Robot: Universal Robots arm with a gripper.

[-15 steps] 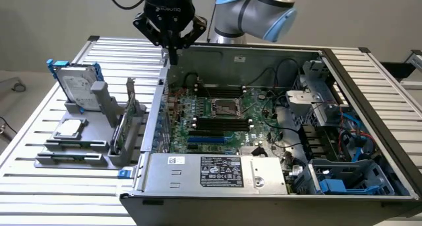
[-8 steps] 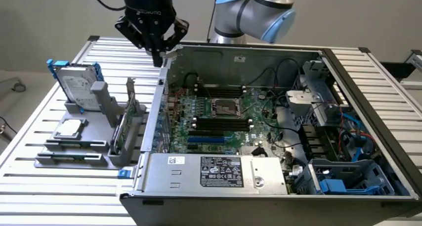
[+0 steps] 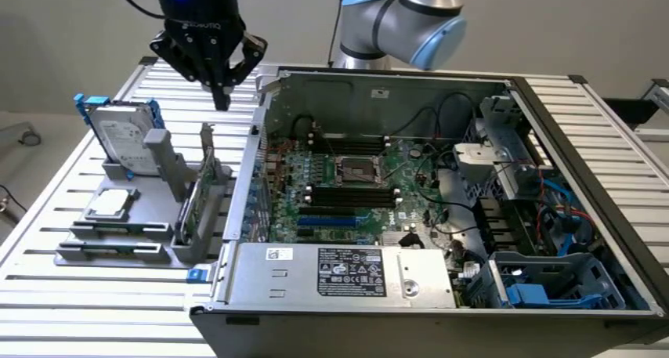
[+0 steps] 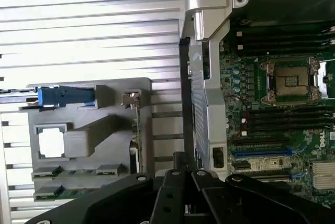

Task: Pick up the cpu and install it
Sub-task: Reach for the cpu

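Silver-grey cpu (image 3: 112,204) lies in the grey holder (image 3: 115,251). The gripper (image 3: 221,99) hangs above the holder, pressed together, empty. Risk: descending closed, the tips could strike the chip.

The gripper (image 3: 221,99) hangs pointing straight down, its fingers (image 3: 219,88) pressed tightly together, the arm's elbow (image 3: 413,17) bent well apart from them.

The cpu (image 3: 112,204), a small flat square chip with a silver-grey top, lay flat and untouched in a recess of the grey holder (image 3: 105,252).
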